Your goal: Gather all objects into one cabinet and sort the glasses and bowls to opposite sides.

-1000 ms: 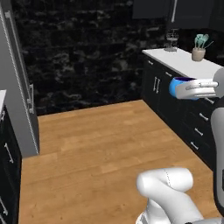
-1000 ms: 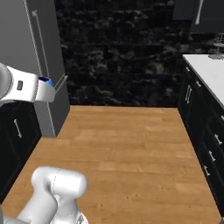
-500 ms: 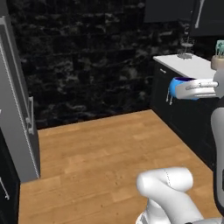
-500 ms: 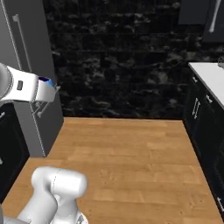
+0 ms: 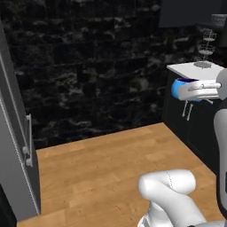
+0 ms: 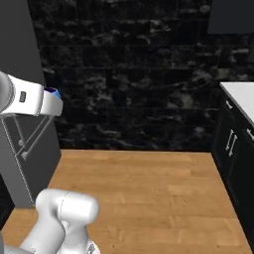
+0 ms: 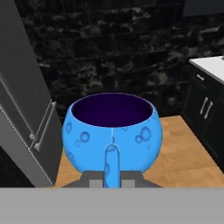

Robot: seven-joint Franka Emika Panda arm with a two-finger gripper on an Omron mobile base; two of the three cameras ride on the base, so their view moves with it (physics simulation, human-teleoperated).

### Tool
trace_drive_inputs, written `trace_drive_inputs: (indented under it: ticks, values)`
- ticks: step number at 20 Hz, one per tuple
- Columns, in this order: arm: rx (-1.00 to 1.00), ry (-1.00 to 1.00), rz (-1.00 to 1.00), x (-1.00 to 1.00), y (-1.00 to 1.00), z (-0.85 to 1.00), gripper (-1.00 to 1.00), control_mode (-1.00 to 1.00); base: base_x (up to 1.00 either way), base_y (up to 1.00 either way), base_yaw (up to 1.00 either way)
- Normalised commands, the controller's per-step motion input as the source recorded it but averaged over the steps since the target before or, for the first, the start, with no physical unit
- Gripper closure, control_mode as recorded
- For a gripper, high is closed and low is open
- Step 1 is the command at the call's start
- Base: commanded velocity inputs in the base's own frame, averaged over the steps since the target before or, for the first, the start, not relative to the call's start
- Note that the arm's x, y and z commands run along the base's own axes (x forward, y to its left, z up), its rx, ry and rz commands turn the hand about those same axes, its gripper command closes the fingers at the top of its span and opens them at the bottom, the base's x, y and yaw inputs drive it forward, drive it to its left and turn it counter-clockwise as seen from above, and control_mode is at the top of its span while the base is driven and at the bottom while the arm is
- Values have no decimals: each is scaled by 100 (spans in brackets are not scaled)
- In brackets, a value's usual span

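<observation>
Blue bowl (image 7: 112, 131): we hold it at six o'clock, hand view.
Gripper (image 7: 112, 177): clamped on its handle.

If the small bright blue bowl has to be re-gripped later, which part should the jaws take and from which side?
Judging by the hand view, the handle is the best bet: the small bright blue bowl is round-bellied and too wide to span, with an open dark mouth. Come level from the handle's side, one finger on each side of it, as the gripper holds it now, shut on the handle.
</observation>
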Motion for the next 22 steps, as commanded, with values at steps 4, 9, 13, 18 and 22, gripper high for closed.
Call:
trace_drive_inputs:
  ticks: [4,9,13,18,22]
  values:
    - [0,0,0,0,0,0,100,100,100,20,-8]
    - [0,0,0,0,0,0,100,100,100,12,-10]
    - [0,0,0,0,0,0,100,100,100,7,-13]
    - [0,0,0,0,0,0,100,100,100,4,-14]
    - [0,0,0,0,0,0,100,100,100,7,-16]
